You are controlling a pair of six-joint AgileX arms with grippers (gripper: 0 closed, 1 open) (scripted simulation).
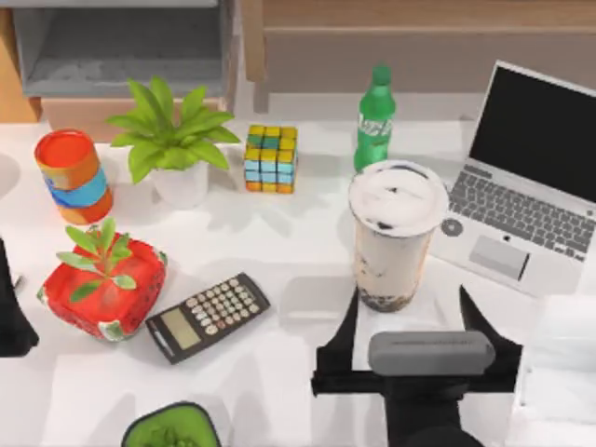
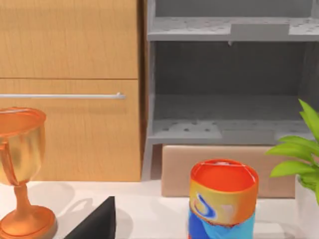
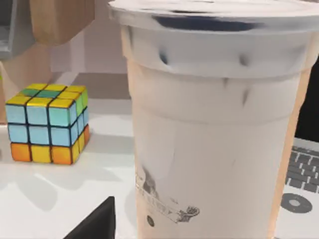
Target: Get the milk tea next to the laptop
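A: Which step is being worked?
B: The approach. The smooth silver-grey laptop (image 1: 531, 177) is being left at the table's (image 1: 279, 242) right; the cup (image 1: 396, 233), a tall clear plastic cylinder, is standing just left of it, apart. The right gripper (image 1: 414, 312) is being held before the cup, fingers spread wide. A closing grasp is being called for next.
A: The left gripper (image 1: 11, 312)?
B: Parked at the left edge; its fingers cannot be judged.
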